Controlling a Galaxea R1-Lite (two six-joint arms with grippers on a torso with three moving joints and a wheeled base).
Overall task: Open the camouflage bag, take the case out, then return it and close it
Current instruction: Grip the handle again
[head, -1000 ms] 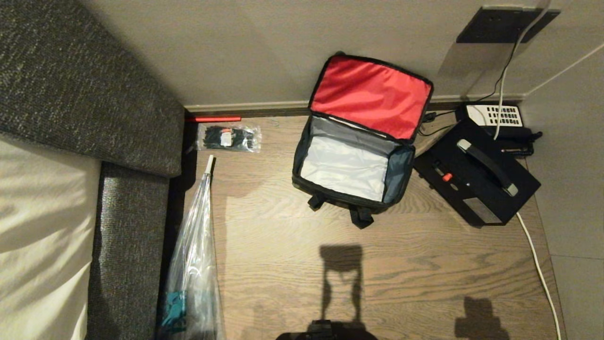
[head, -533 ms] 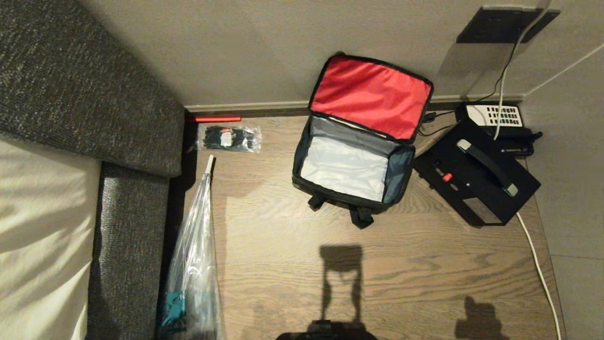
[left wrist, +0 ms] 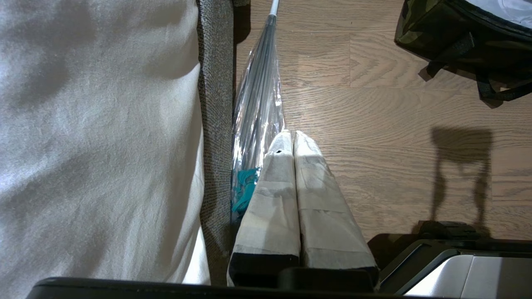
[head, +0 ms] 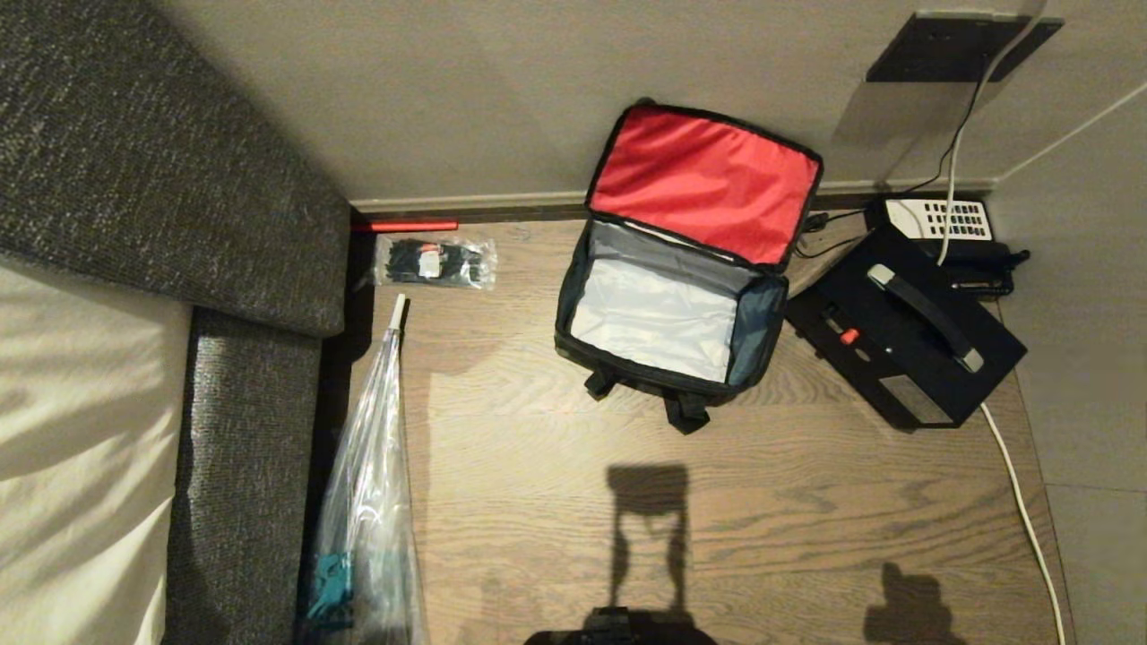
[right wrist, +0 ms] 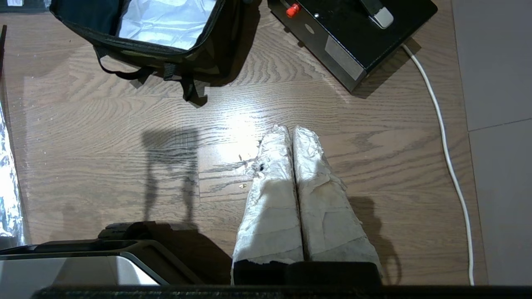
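Camouflage bag gaping open on the floor, red lid up. Case out, just right of the bag. Left hand and right hand both pressed together, empty, well short of the bag. Risk: snagging the white cable beside the bag's neighbour on the return.

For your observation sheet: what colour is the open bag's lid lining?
Red lid lining, clearest in the head view.
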